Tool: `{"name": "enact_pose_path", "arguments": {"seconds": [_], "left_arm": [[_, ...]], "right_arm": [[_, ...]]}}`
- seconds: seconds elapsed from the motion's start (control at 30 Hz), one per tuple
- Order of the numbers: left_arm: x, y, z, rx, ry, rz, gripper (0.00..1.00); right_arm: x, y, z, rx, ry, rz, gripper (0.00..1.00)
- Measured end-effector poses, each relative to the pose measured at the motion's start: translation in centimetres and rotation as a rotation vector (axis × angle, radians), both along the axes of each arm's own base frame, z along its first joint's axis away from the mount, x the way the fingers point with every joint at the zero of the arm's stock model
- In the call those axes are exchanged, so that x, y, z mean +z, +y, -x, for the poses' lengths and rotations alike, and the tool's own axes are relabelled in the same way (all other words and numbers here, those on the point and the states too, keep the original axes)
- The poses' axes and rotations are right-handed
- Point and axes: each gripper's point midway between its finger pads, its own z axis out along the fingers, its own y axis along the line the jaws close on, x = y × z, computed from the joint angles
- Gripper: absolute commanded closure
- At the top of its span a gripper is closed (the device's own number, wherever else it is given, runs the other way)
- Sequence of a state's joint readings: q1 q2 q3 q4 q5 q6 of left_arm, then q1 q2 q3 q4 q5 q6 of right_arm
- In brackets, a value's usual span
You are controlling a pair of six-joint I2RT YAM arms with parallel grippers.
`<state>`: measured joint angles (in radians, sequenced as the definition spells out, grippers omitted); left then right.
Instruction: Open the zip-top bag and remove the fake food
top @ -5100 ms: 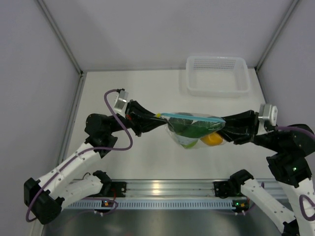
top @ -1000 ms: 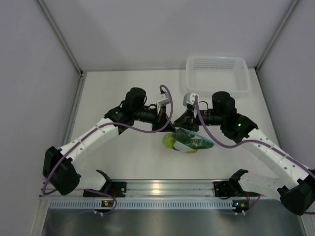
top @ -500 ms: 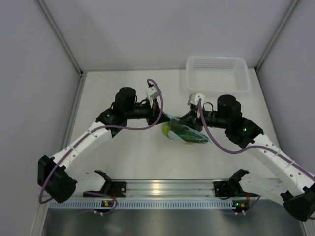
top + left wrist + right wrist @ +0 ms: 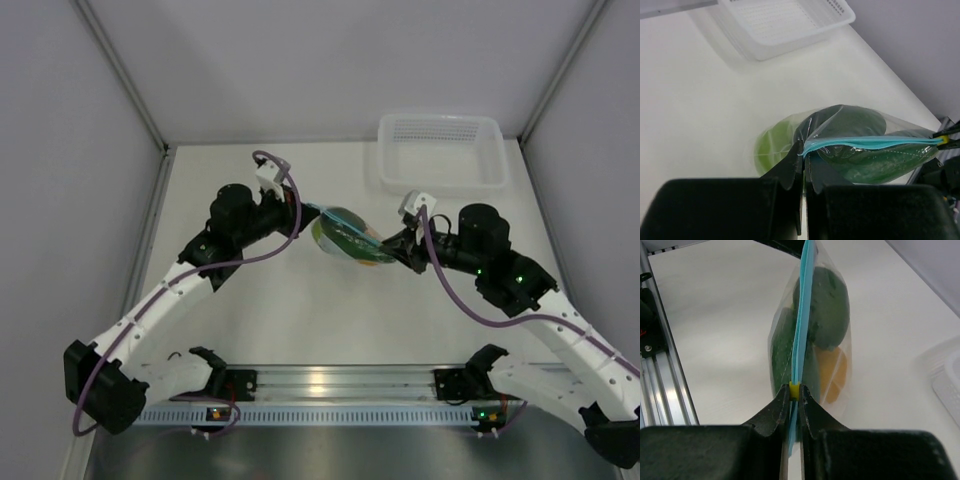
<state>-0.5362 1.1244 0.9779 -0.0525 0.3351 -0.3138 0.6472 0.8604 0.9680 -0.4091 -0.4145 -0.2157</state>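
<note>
Shows the zip-top bag (image 4: 348, 236) stretched over the table (image 4: 260, 320) between both arms, zip strip (image 4: 870, 142) apparently sealed, fake food (image 4: 825, 327) inside. Pinched at one end by the left gripper (image 4: 804, 161), clamped tight on the strip; at the other by the right gripper (image 4: 796, 395), closed at the yellow tab (image 4: 795, 388). Probably best opened by anchoring left and drawing the tab steadily along the strip, without twisting.

So the zip-top bag (image 4: 347, 236) is strung out over the middle of the table (image 4: 260, 320). Its left end is pinched in the jaws of the left gripper (image 4: 802, 161) and its right end in the jaws of the right gripper (image 4: 795, 391). The fake food (image 4: 824, 315) is all inside the bag, under the zip strip. The mesh basket (image 4: 388, 182) sits in the far right corner, behind the bag and well apart from it.
</note>
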Motion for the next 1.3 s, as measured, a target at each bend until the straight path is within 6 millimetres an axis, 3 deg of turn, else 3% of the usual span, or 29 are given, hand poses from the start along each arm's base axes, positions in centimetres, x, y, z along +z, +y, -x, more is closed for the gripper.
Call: {"name": "enact_pose_path", "arguments": {"seconds": [0.1,0.3,0.5,0.6,0.67,0.93,1.3], "left_arm": [[0.0,0.9,-0.9,0.080,-0.003,0.004,1.00],[-2.0,2.7,-2.4,0.217,0.033,-0.020,1.00],[-2.3,2.8,-2.6,0.235,0.046,-0.020,1.00],[-2.6,2.1,-2.5,0.186,0.053,-0.014,1.00],[-2.9,1.5,-2.2,0.137,0.056,-0.005,1.00],[-5.7,-1.1,1.0,-0.119,0.088,0.000,1.00],[-5.8,-2.6,3.0,-0.297,0.069,0.014,1.00]], "right_arm": [[-0.4,-0.5,-0.2,-0.033,0.016,0.014,1.00],[-1.6,-0.8,-0.2,-0.060,0.054,0.051,1.00],[-2.2,-0.5,-0.3,-0.061,0.075,0.061,0.97],[-2.4,-0.3,-0.1,-0.049,0.093,0.057,0.78],[-2.4,-0.1,0.0,-0.043,0.103,0.050,0.71],[-3.3,-1.1,-0.6,-0.123,0.110,0.056,0.65],[-4.5,-0.2,-2.3,-0.151,0.138,0.072,0.65]]}}
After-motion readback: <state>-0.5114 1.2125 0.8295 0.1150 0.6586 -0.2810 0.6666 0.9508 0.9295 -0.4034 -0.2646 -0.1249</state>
